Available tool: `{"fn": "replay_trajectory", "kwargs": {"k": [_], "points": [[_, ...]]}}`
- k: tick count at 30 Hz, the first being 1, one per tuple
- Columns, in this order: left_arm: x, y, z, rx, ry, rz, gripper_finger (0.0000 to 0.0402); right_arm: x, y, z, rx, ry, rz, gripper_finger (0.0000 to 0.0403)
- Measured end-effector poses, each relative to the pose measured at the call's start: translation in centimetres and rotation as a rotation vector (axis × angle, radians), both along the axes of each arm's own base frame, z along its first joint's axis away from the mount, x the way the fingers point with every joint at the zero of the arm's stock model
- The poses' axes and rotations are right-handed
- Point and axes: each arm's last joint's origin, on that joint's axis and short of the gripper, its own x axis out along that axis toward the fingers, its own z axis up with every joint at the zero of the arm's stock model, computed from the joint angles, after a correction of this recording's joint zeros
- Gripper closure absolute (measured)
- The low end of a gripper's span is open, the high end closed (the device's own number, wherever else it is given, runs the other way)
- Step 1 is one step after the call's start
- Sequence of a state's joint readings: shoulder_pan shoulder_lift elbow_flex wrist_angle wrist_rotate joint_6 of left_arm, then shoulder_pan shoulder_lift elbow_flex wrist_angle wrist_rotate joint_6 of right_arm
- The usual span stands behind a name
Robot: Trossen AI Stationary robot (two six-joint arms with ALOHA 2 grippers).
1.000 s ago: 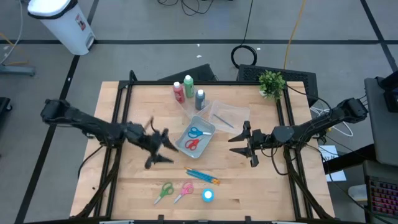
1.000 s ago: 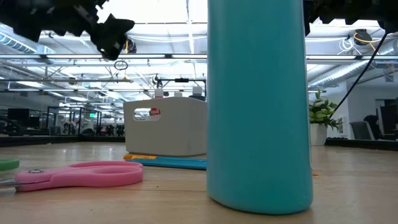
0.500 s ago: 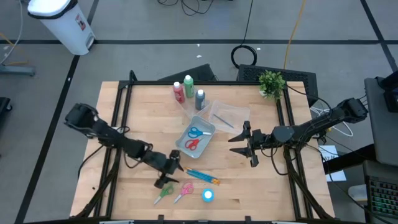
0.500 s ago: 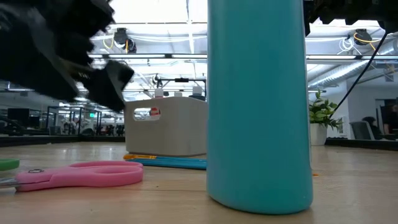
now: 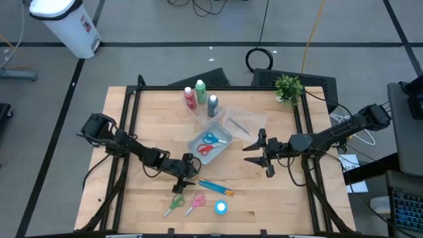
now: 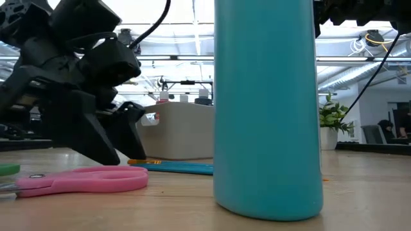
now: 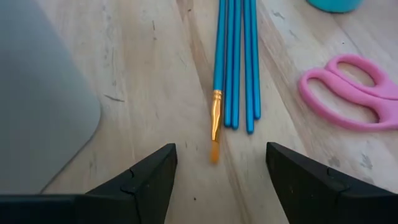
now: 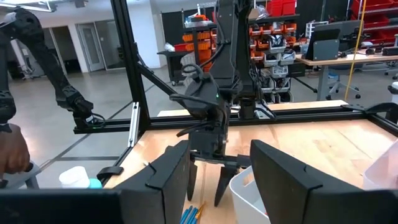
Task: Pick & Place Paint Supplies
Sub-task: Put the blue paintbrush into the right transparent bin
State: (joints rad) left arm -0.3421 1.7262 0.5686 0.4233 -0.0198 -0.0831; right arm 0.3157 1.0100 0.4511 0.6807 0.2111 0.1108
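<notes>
Several thin blue brushes point(image 7: 235, 59) lie side by side on the table, one orange tip point(image 7: 215, 124) toward my left gripper point(image 7: 221, 180). That gripper is open, tipped down low over the table just short of the tip, touching the tub of scissors. It also shows in the high view point(image 5: 190, 176) and the low view point(image 6: 109, 138). Pink scissors point(image 5: 195, 203), green scissors point(image 5: 175, 203) and a light blue bottle point(image 5: 221, 207) lie near the front edge. Red and blue scissors lie in a grey tub point(image 5: 198, 153). My right gripper point(image 5: 256, 149) hangs open at the right, above the table.
Red point(image 5: 190, 97), green point(image 5: 200, 91) and grey point(image 5: 213, 104) bottles stand at the back. A clear tub point(image 5: 243, 122) lies behind the grey one. A potted plant point(image 5: 289, 88) is at the back right corner. A person's hand point(image 8: 9, 152) shows beyond the table.
My left gripper has come down and gone toward the table's right and near edges, to the brushes, tipping from nearly level to pointing downward. It has stayed open. My right arm has kept still.
</notes>
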Motion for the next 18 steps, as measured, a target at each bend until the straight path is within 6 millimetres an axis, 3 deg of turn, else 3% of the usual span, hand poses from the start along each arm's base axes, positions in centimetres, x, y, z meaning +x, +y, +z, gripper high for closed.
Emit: {"fn": "replay_trajectory", "kwargs": {"k": [13,18], "points": [[-0.17,-0.41,-0.22,-0.013,0.018,-0.069,0.0146,0.00,0.00,-0.02,-0.001,0.002,0.000,0.0243],[-0.22,-0.46,-0.26,-0.018,0.024,-0.080,0.0188,0.00,0.00,-0.04,-0.001,0.004,0.000,0.0243]]}}
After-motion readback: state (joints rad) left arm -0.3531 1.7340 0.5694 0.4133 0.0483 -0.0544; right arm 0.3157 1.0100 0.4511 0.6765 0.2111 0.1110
